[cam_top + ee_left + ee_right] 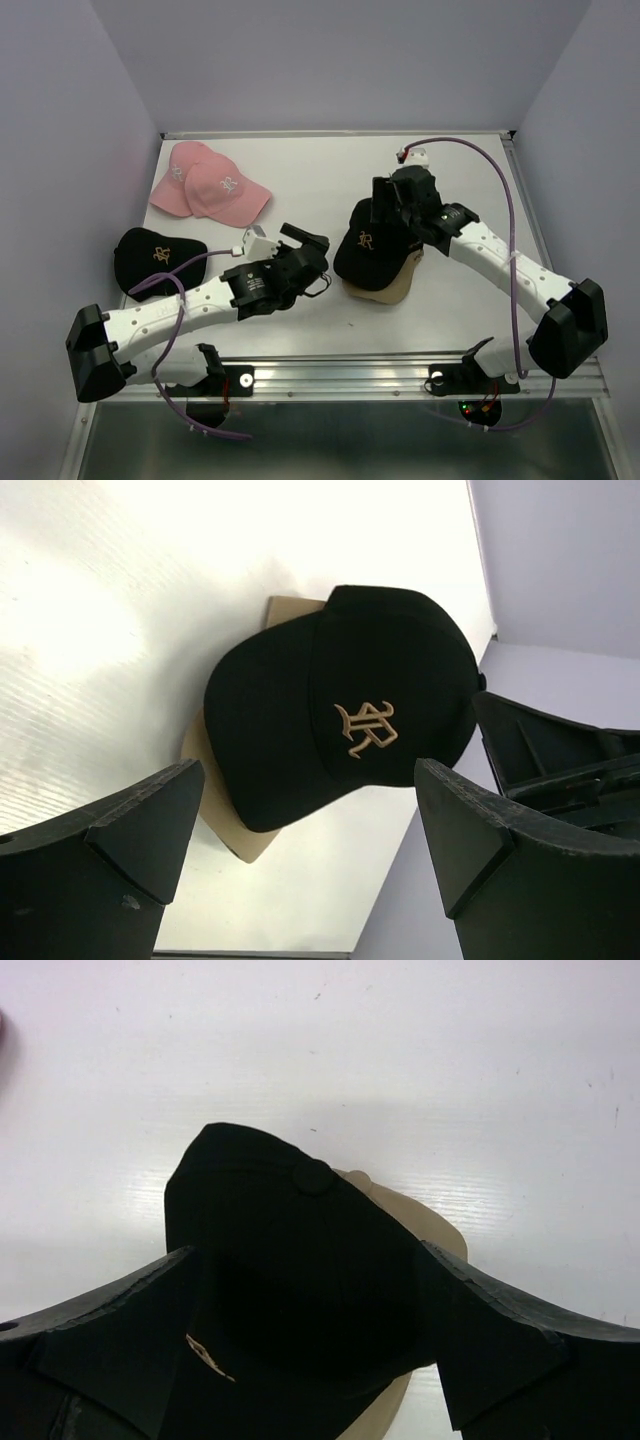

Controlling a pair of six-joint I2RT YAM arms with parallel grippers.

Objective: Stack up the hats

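A black hat [365, 250] with a gold "R" lies on top of a tan hat [392, 290] right of the table's middle. In the left wrist view the black hat [300, 700] covers all but the tan brim [215, 810]. My right gripper [387, 207] is open, its jaws straddling the back of the black hat's crown [260, 1190] in the right wrist view [308, 1255]; tan hat [425, 1222] shows beneath. My left gripper [312, 255] is open and empty [310, 800], just left of that pile. A second black hat [155, 255] lies at left. Two pink hats [212, 185] overlap at back left.
The white table [300, 190] is walled by lilac panels on three sides. A metal rail [340, 375] with the arm bases runs along the near edge. Purple cables loop from both arms.
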